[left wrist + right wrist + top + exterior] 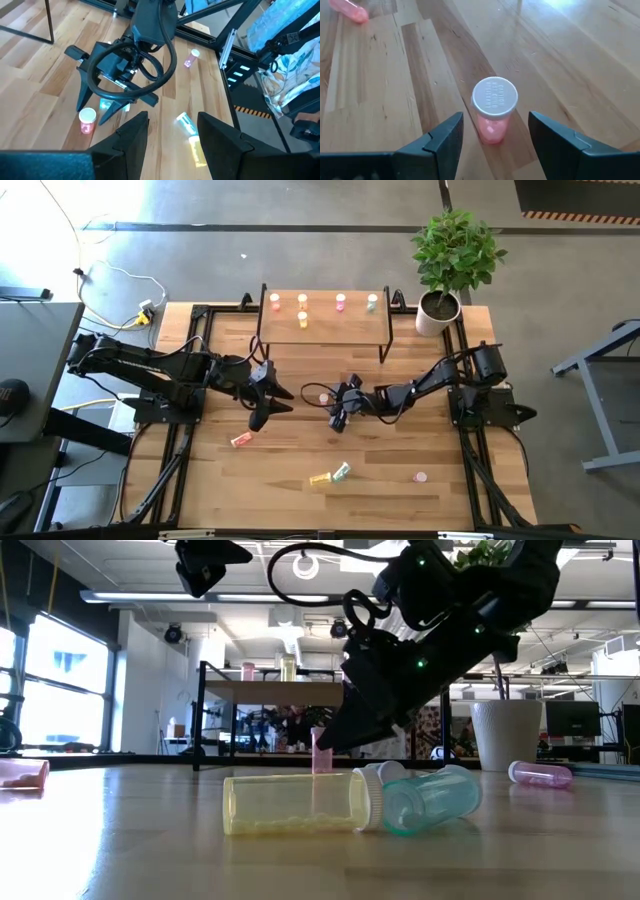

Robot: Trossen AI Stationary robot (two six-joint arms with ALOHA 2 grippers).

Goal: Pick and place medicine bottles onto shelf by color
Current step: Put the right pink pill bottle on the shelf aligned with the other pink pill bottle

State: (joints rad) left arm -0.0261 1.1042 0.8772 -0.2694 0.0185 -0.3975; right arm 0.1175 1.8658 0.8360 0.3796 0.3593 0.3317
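Two spread fingers on my right gripper (492, 131) frame an upright pink bottle (493, 108) on the tabletop (400, 470), not touching it. My left gripper (268, 402) hovers nearby, fingers apart and empty. Five bottles stand on the shelf (323, 326); yellow (295, 803) and green (430, 800) ones lie together up front.

High view straight down, low view level across tabletop (120, 840), 2 wrist views
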